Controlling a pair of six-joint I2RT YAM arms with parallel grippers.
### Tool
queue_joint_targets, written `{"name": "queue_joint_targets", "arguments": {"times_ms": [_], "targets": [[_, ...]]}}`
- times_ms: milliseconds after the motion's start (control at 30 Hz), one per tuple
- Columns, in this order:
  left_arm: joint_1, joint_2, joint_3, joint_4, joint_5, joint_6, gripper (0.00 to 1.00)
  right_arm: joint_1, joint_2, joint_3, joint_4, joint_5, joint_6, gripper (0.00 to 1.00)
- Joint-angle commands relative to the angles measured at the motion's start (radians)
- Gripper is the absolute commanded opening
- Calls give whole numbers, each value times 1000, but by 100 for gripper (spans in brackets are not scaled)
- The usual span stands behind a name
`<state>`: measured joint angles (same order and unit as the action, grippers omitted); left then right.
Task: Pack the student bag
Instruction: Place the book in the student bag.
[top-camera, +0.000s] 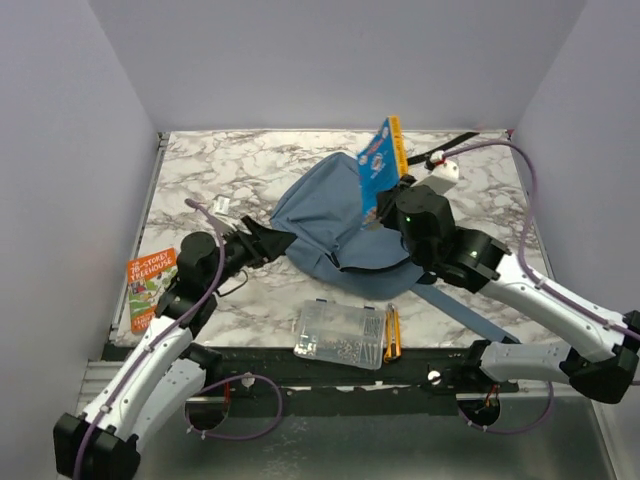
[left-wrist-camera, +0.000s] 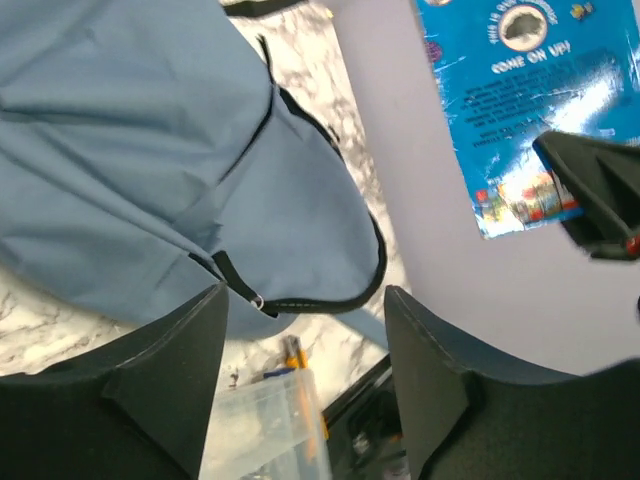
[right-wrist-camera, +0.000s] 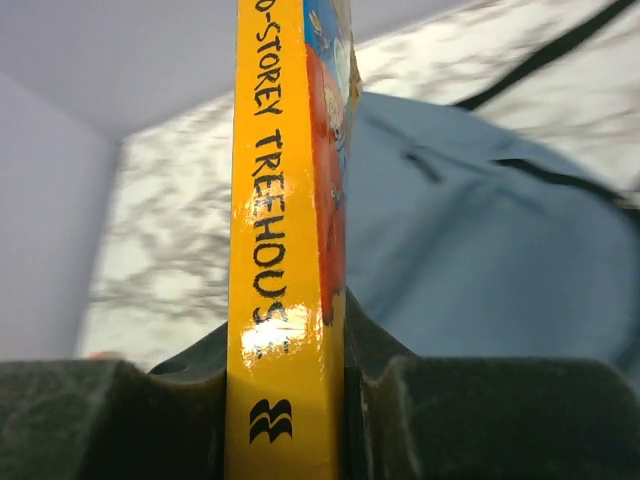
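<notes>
The large, rounded, dusty blue-grey fabric backpack (top-camera: 320, 225) lay slumped in the middle of the marble-patterned desk (top-camera: 220, 165), its straps trailing right, a black one at the far side and a blue-grey one at the near side. And there was the right tool (top-camera: 395, 200), clamped on the lower end of a blue-and-yellow paperback book (top-camera: 380, 165). The right wrist view showed the yellow spine pinched squarely between both fingers. The book stood upright above the bag's far-right side, presumably held on edge so it could slide in slim-side first.

The left tool (left-wrist-camera: 303, 292) sat at the bag's left end with its fingers spread and nothing between them, fabric just beyond. It looked placed to catch the cloth and steady the mouth. How wide that mouth gaped, I couldn't tell.

Room was tight at the far right, where the book's top came close to the back wall. Near the front edge waited a clear plastic box (top-camera: 338, 335) with yellow pencils (top-camera: 392, 335) touching its right side, and an orange-and-green paperback (top-camera: 150, 288) lay at the left edge. All three were well clear of the book's drop line.
</notes>
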<state>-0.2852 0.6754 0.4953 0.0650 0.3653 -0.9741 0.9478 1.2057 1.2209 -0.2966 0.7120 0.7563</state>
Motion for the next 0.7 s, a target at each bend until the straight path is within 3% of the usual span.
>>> {"name": "queue_joint_targets", "arguments": {"times_ms": [0, 167, 333, 467, 667], "targets": [[-258, 79, 104, -21, -202, 320, 67, 5, -106, 33, -542, 340, -140, 0], [-544, 323, 261, 17, -287, 580, 68, 5, -263, 49, -755, 330, -35, 0], [-710, 593, 463, 3, -263, 798, 68, 5, -341, 80, -877, 305, 18, 1], [-786, 815, 649, -112, -343, 909, 68, 5, -393, 105, -935, 304, 25, 0], [-819, 1019, 843, -215, -515, 1002, 68, 5, -492, 129, -956, 263, 33, 1]]}}
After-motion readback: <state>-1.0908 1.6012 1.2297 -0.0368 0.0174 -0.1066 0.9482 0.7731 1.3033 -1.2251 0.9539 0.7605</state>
